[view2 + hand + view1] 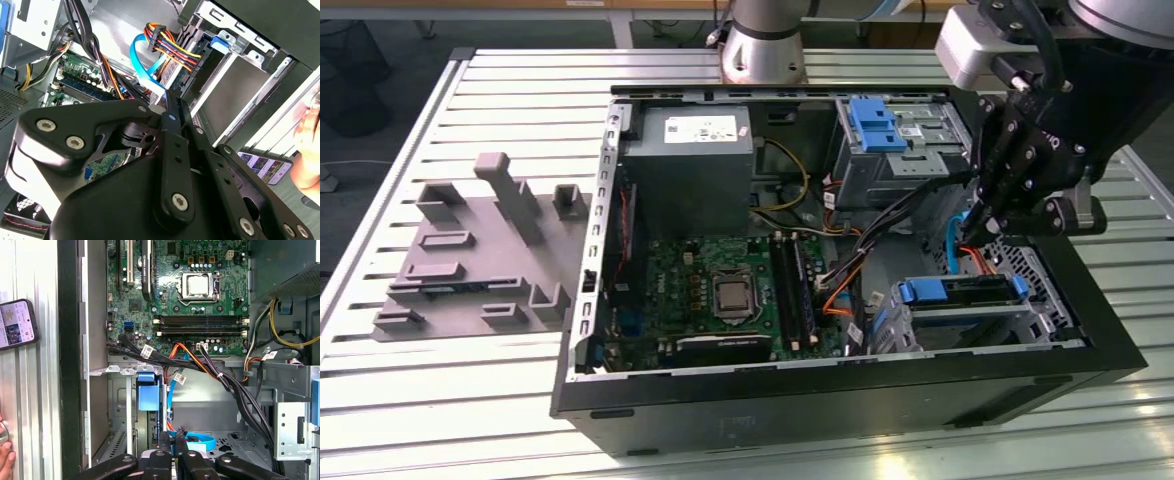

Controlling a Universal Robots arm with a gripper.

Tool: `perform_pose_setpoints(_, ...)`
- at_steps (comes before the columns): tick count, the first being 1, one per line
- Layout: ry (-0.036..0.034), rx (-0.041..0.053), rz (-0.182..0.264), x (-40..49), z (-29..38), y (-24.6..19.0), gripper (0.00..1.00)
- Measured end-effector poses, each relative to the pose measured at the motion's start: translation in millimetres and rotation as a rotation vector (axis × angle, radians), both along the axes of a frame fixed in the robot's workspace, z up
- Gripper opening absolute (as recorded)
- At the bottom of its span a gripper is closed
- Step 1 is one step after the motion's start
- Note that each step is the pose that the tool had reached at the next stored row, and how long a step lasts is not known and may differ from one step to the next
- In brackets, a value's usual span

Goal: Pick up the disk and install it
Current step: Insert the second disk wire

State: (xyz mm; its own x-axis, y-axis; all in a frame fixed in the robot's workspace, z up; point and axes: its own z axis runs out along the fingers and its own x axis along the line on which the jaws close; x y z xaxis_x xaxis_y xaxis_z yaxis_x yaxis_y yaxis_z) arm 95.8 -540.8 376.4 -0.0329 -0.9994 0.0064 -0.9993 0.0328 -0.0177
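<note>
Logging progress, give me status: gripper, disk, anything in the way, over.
Gripper shut, inside case. Disk sits in bay. Blue cable beside fingertips.

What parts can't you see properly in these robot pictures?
- The gripper fingertips: in the second wrist view its own black linkage covers them.
- The disk: the cage hides whether one sits under the blue bracket.
- The phone screen: too small to read.

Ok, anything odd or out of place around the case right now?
Yes: in the first wrist view a lit phone lies on the table right beside the computer case, with a person's hand nearby. Inside the case nothing looks damaged.
</note>
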Motion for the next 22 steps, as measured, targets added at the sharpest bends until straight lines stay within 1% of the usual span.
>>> perform_pose_setpoints(4, 0.0, 0.0001, 0.0, 0.2, -0.1, 0.0, 0.16)
perform_pose_setpoints(5, 0.0, 0.0002, 0.0, 0.4, -0.2, 0.0, 0.23)
perform_pose_setpoints(11, 0.0, 0.0007, 0.0, 2.6, -0.5, 0.0, 0.23)
perform_pose_setpoints(13, 0.0, 0.0046, 0.0, 2.7, -1.6, -0.1, 0.23)
perform_pose_setpoints(17, -0.001, 0.0176, 0.0, 2.7, -4.3, 0.0, 0.22)
perform_pose_setpoints(18, -0.0012, 0.0201, 0.0, 2.7, -4.6, 0.0, 0.16)
perform_pose_setpoints(22, -0.0012, 0.021, 0.0, 2.7, -4.9, 0.0, 0.16)
